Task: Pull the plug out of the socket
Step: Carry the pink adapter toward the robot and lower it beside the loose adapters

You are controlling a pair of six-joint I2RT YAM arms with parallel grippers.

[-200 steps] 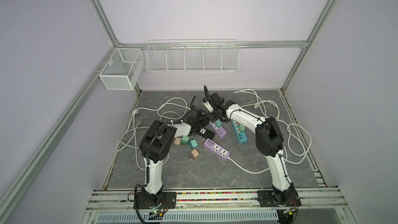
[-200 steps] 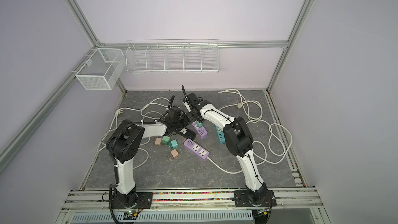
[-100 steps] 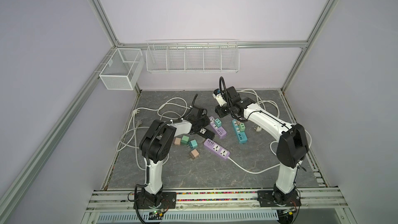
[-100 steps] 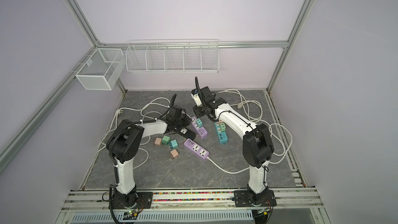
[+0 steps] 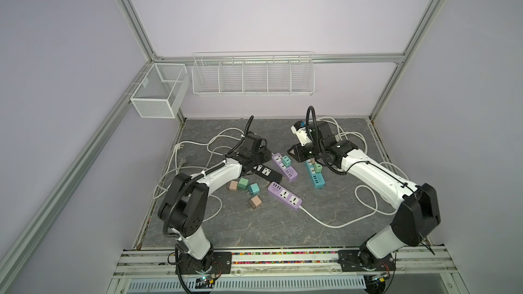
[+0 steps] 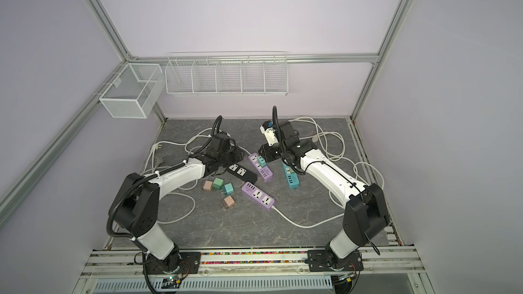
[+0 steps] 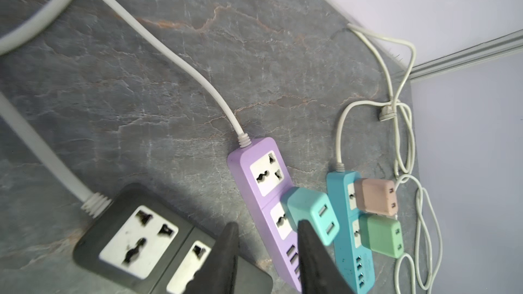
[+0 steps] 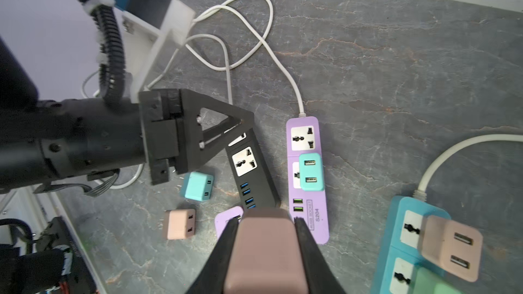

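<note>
Now the right jaws are clamped on a tan plug, held clear of the tabletop near the purple power strip. Its long axis runs along the jaws, blunt end poking just past their tips, prongs hidden. The left jaws stand slightly apart, empty, above the black power strip.

Soft, even light fills my workspace, and in both top views the table carries only faint shadows. A darker patch lies just ahead of my left hand. The white cable beyond it shows clearly. The pink plug in my right hand looks soft, too close for focus. The frame posts lean at the edges.
</note>
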